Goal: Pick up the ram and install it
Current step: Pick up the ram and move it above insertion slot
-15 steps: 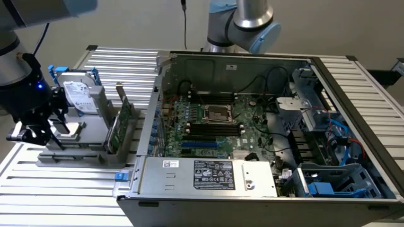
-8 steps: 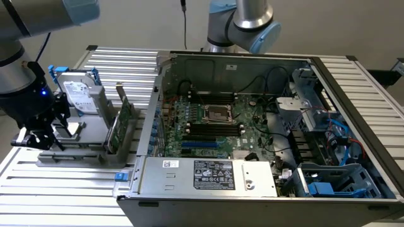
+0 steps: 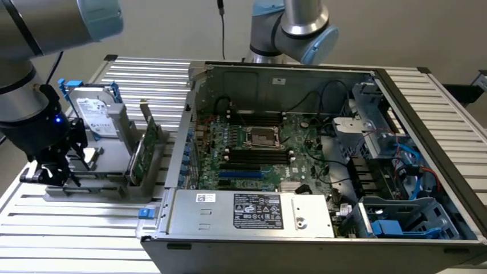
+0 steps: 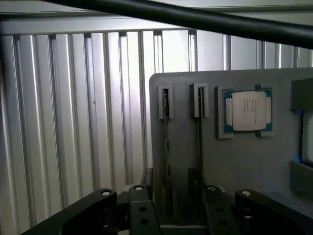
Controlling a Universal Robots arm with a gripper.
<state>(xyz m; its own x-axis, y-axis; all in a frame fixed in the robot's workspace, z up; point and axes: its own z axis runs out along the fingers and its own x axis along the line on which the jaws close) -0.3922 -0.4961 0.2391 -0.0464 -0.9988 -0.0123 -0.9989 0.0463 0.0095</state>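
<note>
The hand (image 4: 178,215) is released: its two dark fingers (image 4: 142,213) stand wide apart and clamp nothing. In the wrist view, both fingers sit at the near edge of a grey holder (image 4: 234,161). The ram (image 4: 166,142) stands between their lines. It is seen edge-on as a thin dark strip in a narrow slot of the holder. A second strip (image 4: 199,142) stands in the neighbouring slot just beside it. Whether a finger touches either strip cannot be told. A processor chip (image 4: 247,110) lies flat in a square pocket of the same holder, near the slots. A black cable (image 4: 195,19) crosses the view in front of the ribbed metal surface (image 4: 73,122).

In the exterior view the hand (image 3: 55,174) hangs low at the exterior view's left, over the near end of the holder (image 3: 99,191). A silver hard drive (image 3: 99,114) with blue rails stands upright in the holder. A green expansion card (image 3: 148,151) with a metal bracket stands there too. An open computer case (image 3: 266,85) fills the middle and the exterior view's right. Its motherboard (image 3: 259,142) is exposed, and a power supply (image 3: 251,211) sits at the lower edge.
</note>
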